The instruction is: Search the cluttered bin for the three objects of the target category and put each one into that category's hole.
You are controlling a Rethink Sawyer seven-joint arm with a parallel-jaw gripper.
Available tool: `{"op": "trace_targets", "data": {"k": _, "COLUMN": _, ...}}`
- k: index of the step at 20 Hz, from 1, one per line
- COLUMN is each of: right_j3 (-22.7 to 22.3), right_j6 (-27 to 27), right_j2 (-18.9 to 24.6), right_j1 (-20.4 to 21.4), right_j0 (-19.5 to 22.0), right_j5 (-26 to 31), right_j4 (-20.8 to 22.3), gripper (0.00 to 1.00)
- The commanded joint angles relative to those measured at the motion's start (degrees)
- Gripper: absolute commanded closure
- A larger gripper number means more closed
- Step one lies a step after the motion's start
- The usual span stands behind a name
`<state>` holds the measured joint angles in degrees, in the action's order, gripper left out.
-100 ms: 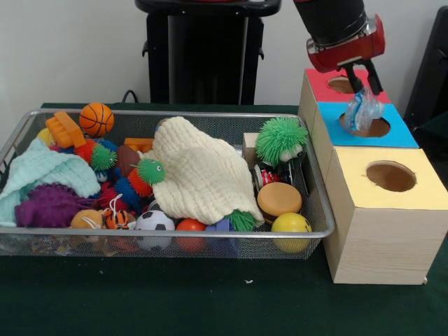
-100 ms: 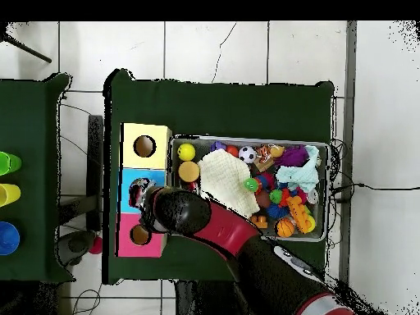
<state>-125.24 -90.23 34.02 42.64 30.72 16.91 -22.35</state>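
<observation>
My gripper hangs over the blue box, shut on a crinkled, translucent bluish object. The object dangles just above the blue box's round hole, with its lower end at the rim. A red box with its own hole stands behind, and a yellow box with a hole stands in front. In the overhead view the arm covers the blue box, and the gripper sits over its hole.
The wire bin left of the boxes holds a cream cloth, green spiky ball, basketball, soccer ball, yellow ball, orange disc, mint cloth and purple fuzzy toy.
</observation>
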Motion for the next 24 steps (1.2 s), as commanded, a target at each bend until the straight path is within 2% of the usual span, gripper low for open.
{"op": "trace_targets", "data": {"k": 1, "right_j3": 3.1, "right_j6": -11.0, "right_j2": -3.1, "right_j1": -1.3, "right_j0": -0.3, "right_j5": 2.2, "right_j4": -1.4, "gripper": 0.00}}
{"op": "trace_targets", "data": {"k": 12, "right_j3": 3.7, "right_j6": -8.7, "right_j2": -3.0, "right_j1": -0.1, "right_j0": -0.5, "right_j5": 4.3, "right_j4": 0.1, "gripper": 0.00}}
{"op": "trace_targets", "data": {"k": 14, "right_j3": 4.8, "right_j6": -7.9, "right_j2": -5.8, "right_j1": 1.0, "right_j0": -2.1, "right_j5": 6.8, "right_j4": 1.7, "gripper": 0.00}}
{"op": "trace_targets", "data": {"k": 18, "right_j3": 12.8, "right_j6": -3.6, "right_j2": -16.8, "right_j1": 2.0, "right_j0": -8.6, "right_j5": 16.1, "right_j4": 11.7, "gripper": 0.00}}
{"op": "trace_targets", "data": {"k": 21, "right_j3": 15.1, "right_j6": -3.3, "right_j2": -19.3, "right_j1": 1.6, "right_j0": -9.5, "right_j5": 17.1, "right_j4": 15.5, "gripper": 0.00}}
{"op": "trace_targets", "data": {"k": 24, "right_j3": 16.4, "right_j6": -2.9, "right_j2": -19.1, "right_j1": 1.2, "right_j0": -8.8, "right_j5": 17.2, "right_j4": 18.3, "gripper": 0.00}}
